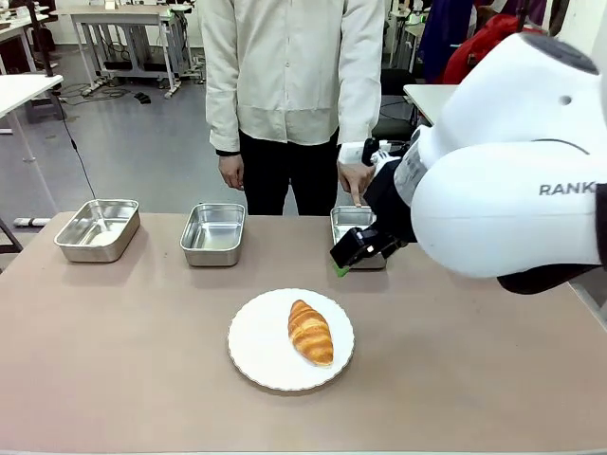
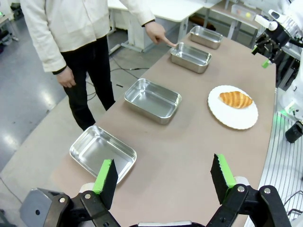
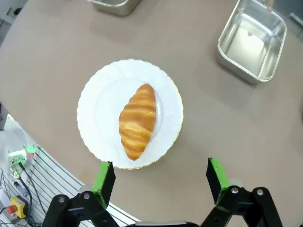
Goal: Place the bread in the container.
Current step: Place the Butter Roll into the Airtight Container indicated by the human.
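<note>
The bread [image 1: 310, 331], a golden-brown croissant, lies on a round white plate [image 1: 261, 355] at the table's middle front. The container [image 1: 350, 219] is a shiny steel pan at the back right, and a person's finger [image 1: 358, 196] touches its far rim. My right gripper [image 1: 346, 262] hangs above the table just in front of that pan, hiding part of it. From the right wrist, the right gripper [image 3: 160, 166] is open and empty, with the bread [image 3: 137, 121] below and ahead. My left gripper [image 2: 163, 164] is open and empty, high above the table's left end, far from the bread [image 2: 236, 99].
Two more steel pans [image 1: 98, 228] [image 1: 213, 232] stand in the row along the far edge, and the left wrist view shows another pan [image 2: 206, 37] beyond the container [image 2: 190, 57]. The person stands at the far side. Bare tabletop surrounds the plate.
</note>
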### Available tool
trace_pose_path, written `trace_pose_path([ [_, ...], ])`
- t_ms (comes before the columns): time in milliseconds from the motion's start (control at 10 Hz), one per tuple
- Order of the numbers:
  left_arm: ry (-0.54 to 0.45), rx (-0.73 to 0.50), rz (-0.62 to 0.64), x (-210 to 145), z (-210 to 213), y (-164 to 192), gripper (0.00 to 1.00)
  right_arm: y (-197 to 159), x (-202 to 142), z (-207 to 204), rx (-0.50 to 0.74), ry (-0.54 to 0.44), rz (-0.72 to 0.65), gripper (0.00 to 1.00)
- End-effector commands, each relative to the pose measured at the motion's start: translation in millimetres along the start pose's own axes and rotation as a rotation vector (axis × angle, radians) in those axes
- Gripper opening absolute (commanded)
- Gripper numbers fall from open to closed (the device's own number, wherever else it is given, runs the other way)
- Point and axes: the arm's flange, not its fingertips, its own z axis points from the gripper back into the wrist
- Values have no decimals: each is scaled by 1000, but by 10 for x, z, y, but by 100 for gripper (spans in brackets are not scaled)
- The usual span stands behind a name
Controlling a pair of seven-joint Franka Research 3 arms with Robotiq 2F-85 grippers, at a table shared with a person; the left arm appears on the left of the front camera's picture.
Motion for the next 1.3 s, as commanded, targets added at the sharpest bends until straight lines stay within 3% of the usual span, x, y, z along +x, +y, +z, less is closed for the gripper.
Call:
trace_pose_path([
  [0,-19,-6,-9,10,13,-8,100,-18,-6,62,-15,-19,4,100],
  [200,-19,-6,-9,10,13,-8,100,-37,15,57,-6,-13,1,100],
  [500,-19,-6,-9,10,13,-8,100,357,242,-595,-134,91,-57,100],
  [800,-19,-6,-9,10,13,-8,100,639,170,-1045,-124,179,-64,100],
  [1200,-19,-6,-9,10,13,-8,100,890,108,-1467,-199,174,-69,100],
])
